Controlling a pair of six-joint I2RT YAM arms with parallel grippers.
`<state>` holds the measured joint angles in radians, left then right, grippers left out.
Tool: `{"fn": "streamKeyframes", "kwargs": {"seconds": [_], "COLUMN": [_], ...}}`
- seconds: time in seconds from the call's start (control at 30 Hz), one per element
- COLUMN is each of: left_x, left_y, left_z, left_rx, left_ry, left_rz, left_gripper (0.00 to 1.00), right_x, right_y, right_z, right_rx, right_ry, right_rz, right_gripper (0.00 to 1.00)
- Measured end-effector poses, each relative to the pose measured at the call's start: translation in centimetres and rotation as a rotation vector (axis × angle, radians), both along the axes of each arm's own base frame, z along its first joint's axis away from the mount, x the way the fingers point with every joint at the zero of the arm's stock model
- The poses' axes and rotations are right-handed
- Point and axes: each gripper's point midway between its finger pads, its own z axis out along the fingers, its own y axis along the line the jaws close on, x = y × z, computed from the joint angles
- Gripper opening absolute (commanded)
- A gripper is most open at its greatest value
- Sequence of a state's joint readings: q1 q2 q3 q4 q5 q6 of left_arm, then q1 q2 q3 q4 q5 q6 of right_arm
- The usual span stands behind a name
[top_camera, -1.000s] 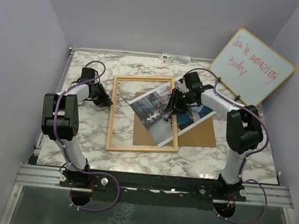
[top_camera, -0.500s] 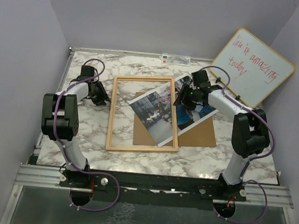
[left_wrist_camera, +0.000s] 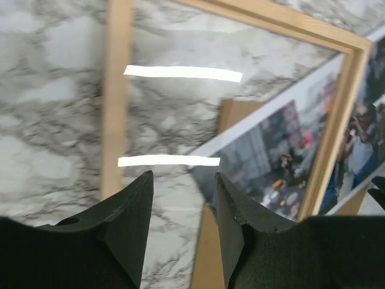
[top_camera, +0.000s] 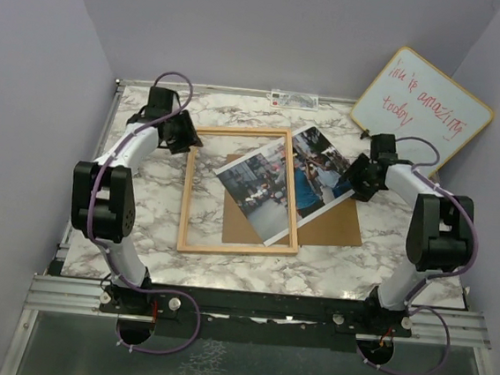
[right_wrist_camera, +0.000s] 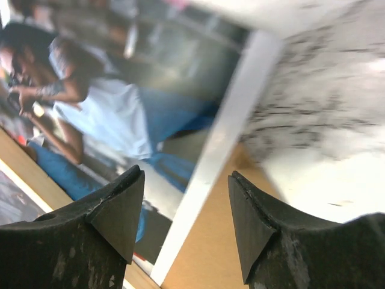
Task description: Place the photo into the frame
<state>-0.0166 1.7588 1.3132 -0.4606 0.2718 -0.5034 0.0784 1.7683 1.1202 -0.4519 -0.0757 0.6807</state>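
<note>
The frame of light wood lies flat mid-table, with its right rail across the photo. The photo's left half shows under the clear pane and its right half sticks out onto the brown backing board. My left gripper is open and empty at the frame's far-left corner. In the left wrist view the left gripper looks down on the pane, with the frame's rail and the photo in sight. My right gripper is open and empty at the photo's right edge. In the right wrist view the right gripper straddles the photo's white border.
A wood-edged whiteboard with red writing leans on the back right wall. A small label strip lies at the table's back edge. The brown board also shows in the left wrist view and in the right wrist view. Grey walls close in both sides.
My right gripper has moved right, from over the photo's middle to its right edge. My left gripper has swung from left of the frame up to its far-left corner.
</note>
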Motion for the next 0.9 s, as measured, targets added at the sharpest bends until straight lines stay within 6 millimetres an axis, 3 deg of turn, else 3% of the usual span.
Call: {"fn": "streamKeyframes", "kwargs": {"seconds": [0.2, 0.33, 0.47, 0.63, 0.77, 0.9], "left_x": [1.6, 1.8, 1.5, 0.2, -0.6, -1.1], "left_y": [-10.2, -17.7, -24.8, -32.8, -36.5, -37.0], "left_z": [4.9, 5.8, 4.2, 0.0, -3.2, -5.5], "left_rx": [-0.025, -0.062, -0.088, -0.104, -0.109, -0.093], "left_ry": [-0.137, -0.182, -0.182, -0.143, -0.110, -0.074], "left_rz": [-0.230, -0.370, -0.487, -0.602, -0.645, -0.648], "left_gripper": [0.48, 0.49, 0.49, 0.49, 0.49, 0.49], "right_x": [-1.2, -0.9, 1.0, 3.8, 5.0, 4.7], "right_y": [-5.6, -6.5, -5.9, -5.4, -4.6, -3.2], "right_z": [-0.3, -0.9, -0.8, -0.5, -0.1, 0.3], "right_rx": [-0.022, 0.010, 0.058, 0.141, 0.209, 0.287], "right_ry": [-0.019, -0.044, -0.125, -0.262, -0.365, -0.456], "right_rz": [-0.185, -0.216, -0.202, -0.195, -0.157, -0.088], "right_gripper": [0.66, 0.66, 0.66, 0.66, 0.66, 0.65]}}
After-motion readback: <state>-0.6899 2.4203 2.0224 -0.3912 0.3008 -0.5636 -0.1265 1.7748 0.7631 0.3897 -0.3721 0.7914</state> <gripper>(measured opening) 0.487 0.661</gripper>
